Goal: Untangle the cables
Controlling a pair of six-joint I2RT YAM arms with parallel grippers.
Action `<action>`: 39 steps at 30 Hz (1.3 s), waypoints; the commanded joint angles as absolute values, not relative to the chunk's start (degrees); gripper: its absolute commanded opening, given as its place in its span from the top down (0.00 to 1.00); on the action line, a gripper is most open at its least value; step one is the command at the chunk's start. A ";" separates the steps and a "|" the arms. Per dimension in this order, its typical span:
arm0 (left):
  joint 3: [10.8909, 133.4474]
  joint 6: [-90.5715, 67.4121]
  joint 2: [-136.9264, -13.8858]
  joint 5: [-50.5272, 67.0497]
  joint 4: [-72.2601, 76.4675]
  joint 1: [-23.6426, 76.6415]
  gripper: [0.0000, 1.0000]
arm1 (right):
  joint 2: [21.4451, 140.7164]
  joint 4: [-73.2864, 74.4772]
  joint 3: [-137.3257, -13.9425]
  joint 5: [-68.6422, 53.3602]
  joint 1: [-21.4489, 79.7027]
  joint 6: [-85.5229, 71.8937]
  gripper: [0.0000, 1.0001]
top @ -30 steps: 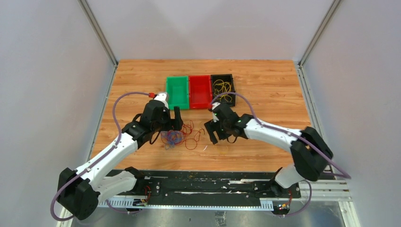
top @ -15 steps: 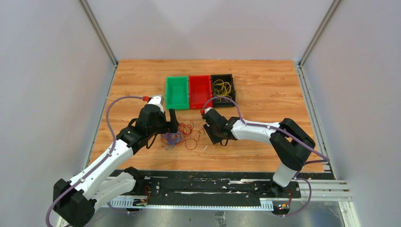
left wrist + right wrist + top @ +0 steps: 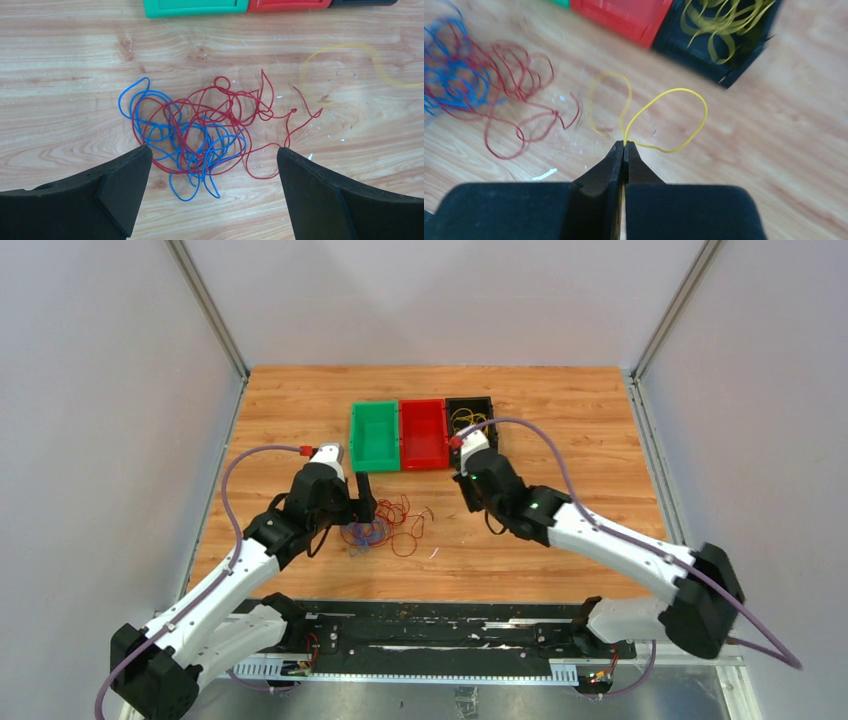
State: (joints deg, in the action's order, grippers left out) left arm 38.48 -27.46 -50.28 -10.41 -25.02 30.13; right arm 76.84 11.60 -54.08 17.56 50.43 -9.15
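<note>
- The right fingers (image 3: 625, 150) are pressed together and pinch one yellow cable (image 3: 674, 117) right at their tips.
- That cable spreads into two loops ahead of the tips. One is sharp; the other, nearer the tangle (image 3: 479, 95), is blurred, so I cannot tell whether it touches the desk (image 3: 774, 150).
- The black bin (image 3: 691, 57) lies ahead of the right fingers and off to their right, near but not under them. More yellow cables (image 3: 724, 25) lie inside it.
- From above, the right wrist sits just at the bin's near edge, so the right arm is plainly the nearer one to it.
- The coming move likely turns on this: the cable's loops point roughly toward the bin, so the carry runs forward and right, away from the tangle.
- The red bin (image 3: 624, 15) is touching the black one on its left, and the green bin (image 3: 375, 435) is beyond that.
- One risk is that the blurred loop, close to a stray red end, drags it along.
- The left fingers (image 3: 122, 187) are spread wide and hold nothing.
- They straddle the red-and-blue tangle, which lies on the desk just ahead of the gap between them.
- The tangle's long axis runs across the gap: blue is bunched toward the left finger, and red trails out past the right one.
- The left arm is the nearer one for the tangle.
</note>
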 commanded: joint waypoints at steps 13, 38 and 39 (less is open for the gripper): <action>36.58 -27.31 -52.29 -7.37 -21.61 30.32 0.00 | 69.54 10.44 -71.57 11.33 36.01 6.51 1.00; 41.72 -29.18 -52.34 -17.69 -29.73 30.32 0.00 | 109.81 20.39 -104.03 10.61 28.62 20.22 1.00; 41.82 -29.11 -52.26 -17.91 -30.17 30.32 0.00 | 110.79 20.61 -104.66 10.63 28.64 20.17 1.00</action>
State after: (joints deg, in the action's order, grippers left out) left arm 39.99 -29.28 -52.45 -15.53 -27.64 30.13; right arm 107.72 17.02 -101.01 10.11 29.21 18.00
